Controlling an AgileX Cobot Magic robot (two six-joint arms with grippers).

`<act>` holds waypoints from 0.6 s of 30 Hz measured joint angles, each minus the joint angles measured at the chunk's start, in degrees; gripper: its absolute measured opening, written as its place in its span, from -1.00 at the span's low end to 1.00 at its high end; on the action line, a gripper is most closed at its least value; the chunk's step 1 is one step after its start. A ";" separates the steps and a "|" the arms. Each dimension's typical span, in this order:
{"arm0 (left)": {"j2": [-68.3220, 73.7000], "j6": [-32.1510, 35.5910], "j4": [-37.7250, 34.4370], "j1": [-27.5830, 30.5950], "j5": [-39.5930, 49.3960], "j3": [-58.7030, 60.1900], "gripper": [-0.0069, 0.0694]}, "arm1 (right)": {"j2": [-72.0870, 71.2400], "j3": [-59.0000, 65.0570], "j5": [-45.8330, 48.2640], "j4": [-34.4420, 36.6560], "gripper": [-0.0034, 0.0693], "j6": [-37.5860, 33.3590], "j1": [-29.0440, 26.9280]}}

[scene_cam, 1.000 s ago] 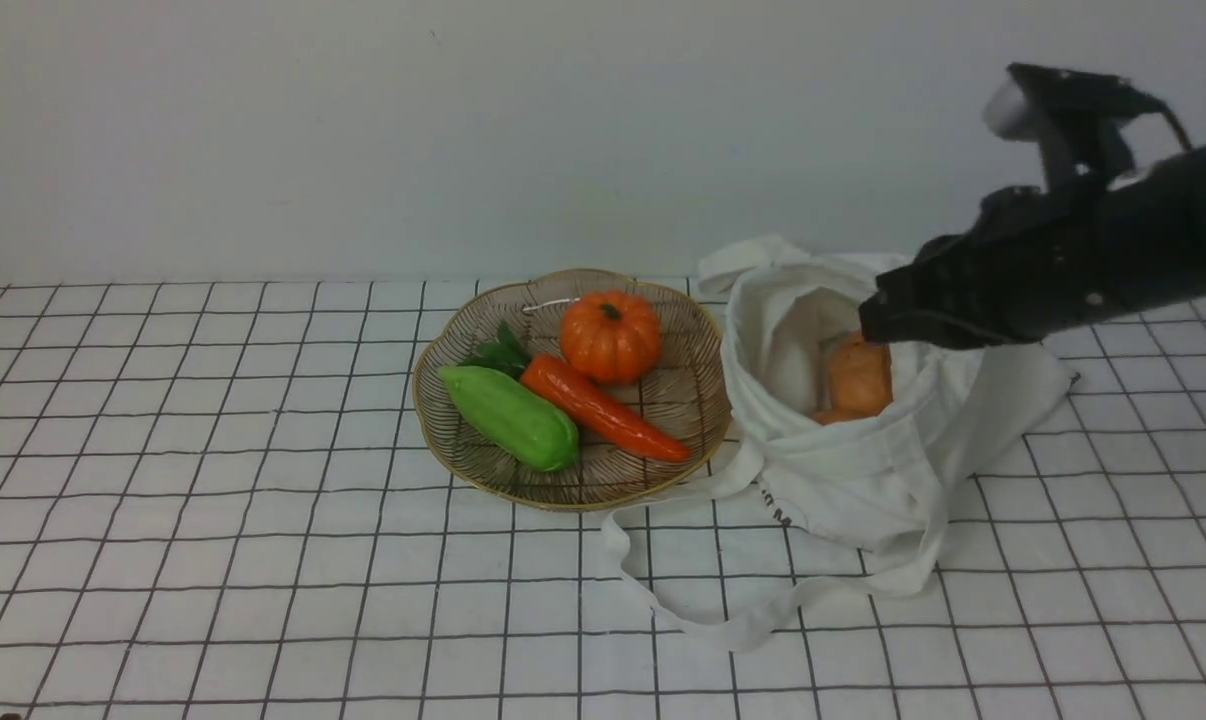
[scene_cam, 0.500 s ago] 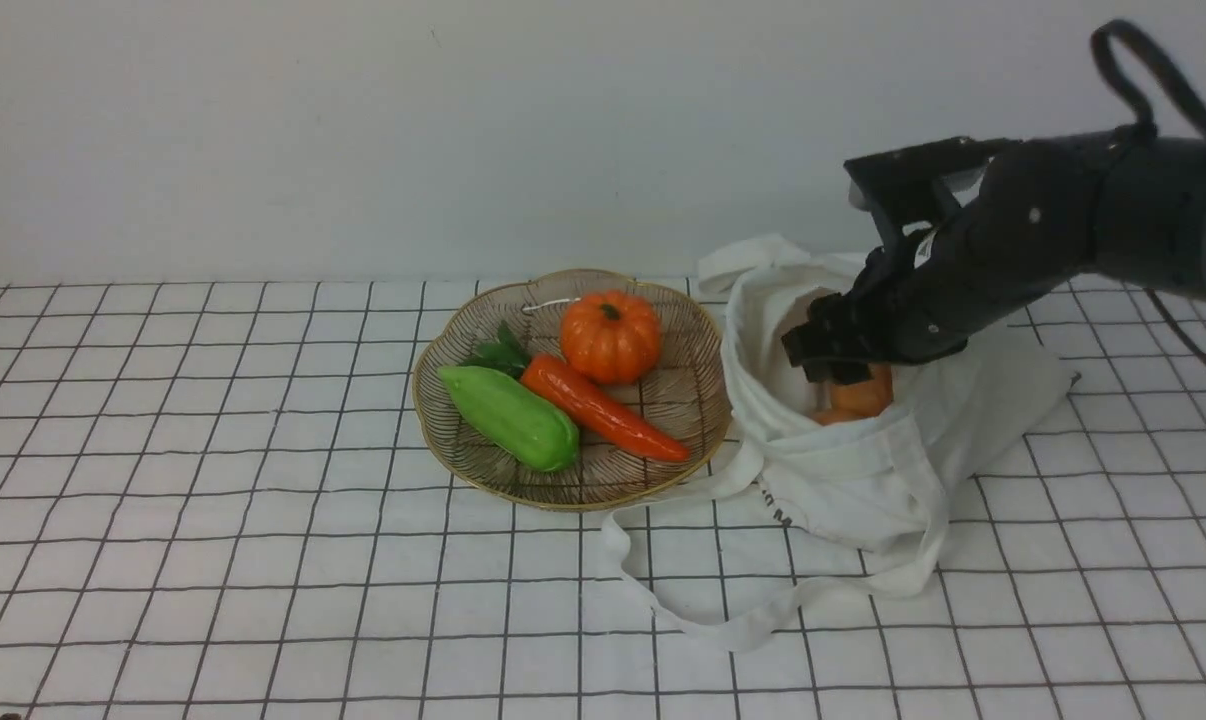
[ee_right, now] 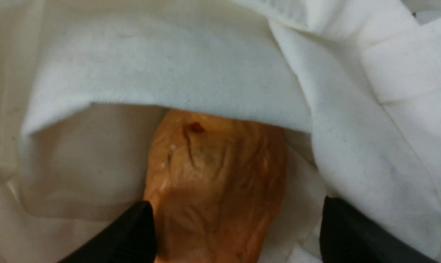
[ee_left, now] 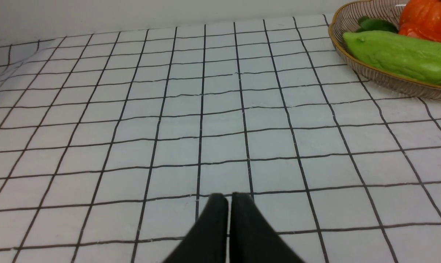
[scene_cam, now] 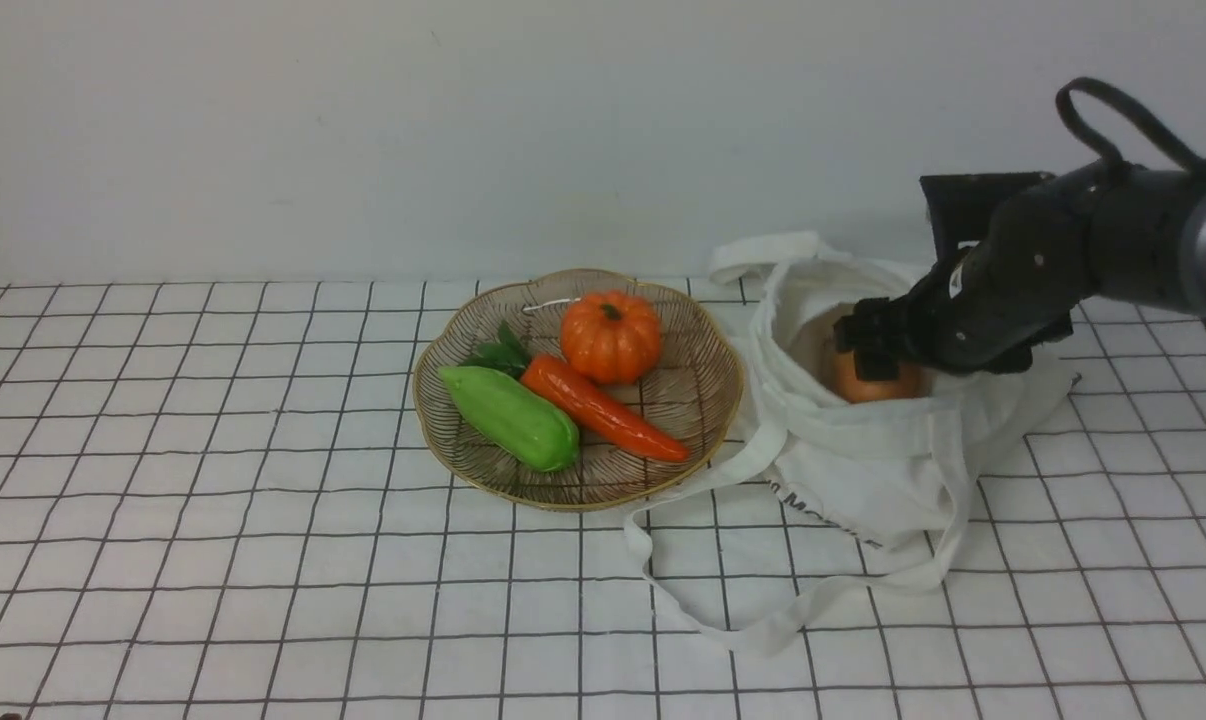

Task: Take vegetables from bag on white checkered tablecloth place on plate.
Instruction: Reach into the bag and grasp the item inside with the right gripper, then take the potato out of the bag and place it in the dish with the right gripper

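Bag folds (ee_right: 366,138) beside right end effector (ee_right: 238,233).

So the tabletop's got a white checkered tablecloth (scene_cam: 293,560) on it; plate (scene_cam: 453,478) left of the bag (scene_cam: 853,440); straps (scene_cam: 683,610) trailing nearer the camera than the bag.

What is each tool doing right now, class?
Left tool: closed, holding nothing, above the checkered tablecloth.
Right tool: open inside the white cloth bag, around the toy potato, not gripping it.
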 joint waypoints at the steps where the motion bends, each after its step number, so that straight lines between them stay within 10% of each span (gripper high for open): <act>1: 0.00 0.00 0.00 0.00 0.00 0.00 -0.84 | 0.49 -0.11 -0.60 0.00 0.62 0.17 0.06; 18: 0.00 0.00 0.00 0.00 0.00 0.00 -0.84 | 5.02 -0.24 -3.02 1.08 0.41 1.62 0.48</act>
